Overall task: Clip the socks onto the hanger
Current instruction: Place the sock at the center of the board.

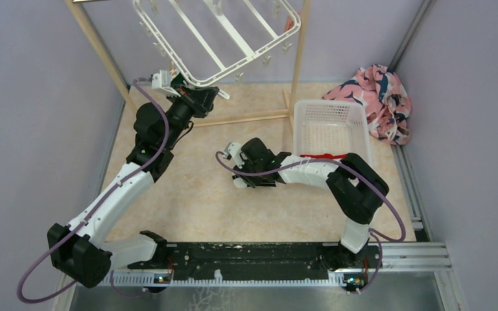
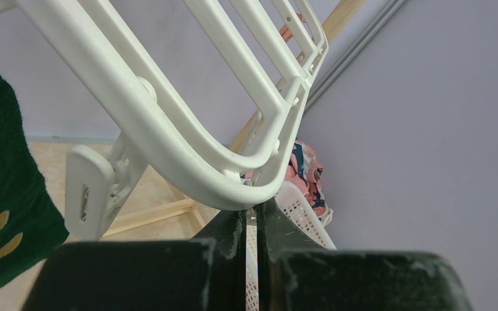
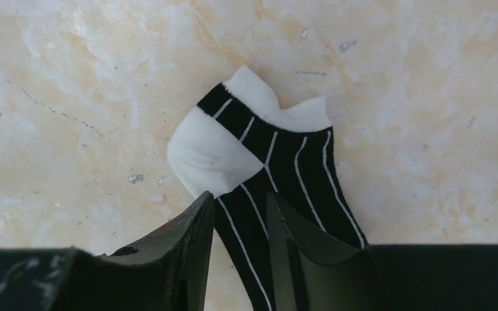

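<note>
Between the two dark fingers of the right gripper (image 3: 238,202) lies the black ankle sock with thin white stripes (image 3: 285,162), which has a white heel and a white cuff. It rests flat on the beige marbled tabletop (image 3: 71,97). Its cuff and heel point away from the wrist camera, and its foot runs back under the gripper body. The fingers stand a little apart, one on each side of a striped band of the sock, with their tips down at the fabric. The sock shows flat in the gap, so the jaws are parted rather than pinched together. Seen from above, gripper and sock sit just left of the near left corner of the white perforated plastic laundry basket (image 1: 297,129), and the right arm curves round the basket's near side.

Beyond the basket's far left corner and well apart from it, the white plastic rectangular drying hanger (image 2: 136,110) sits high between the posts of the pale wooden pole rack (image 1: 300,52). The left gripper (image 2: 251,220) is closed, its fingers almost together right beneath the hanger's rounded near corner. Whether they pinch any part of it I cannot tell. A white clip (image 2: 94,188) dangles from the frame beside that corner. A dark green sock with yellow dots (image 2: 6,194) fills the left edge of the left wrist view. A pink-and-navy patterned cloth heap (image 1: 379,97) lies against the basket's far right side.
</note>
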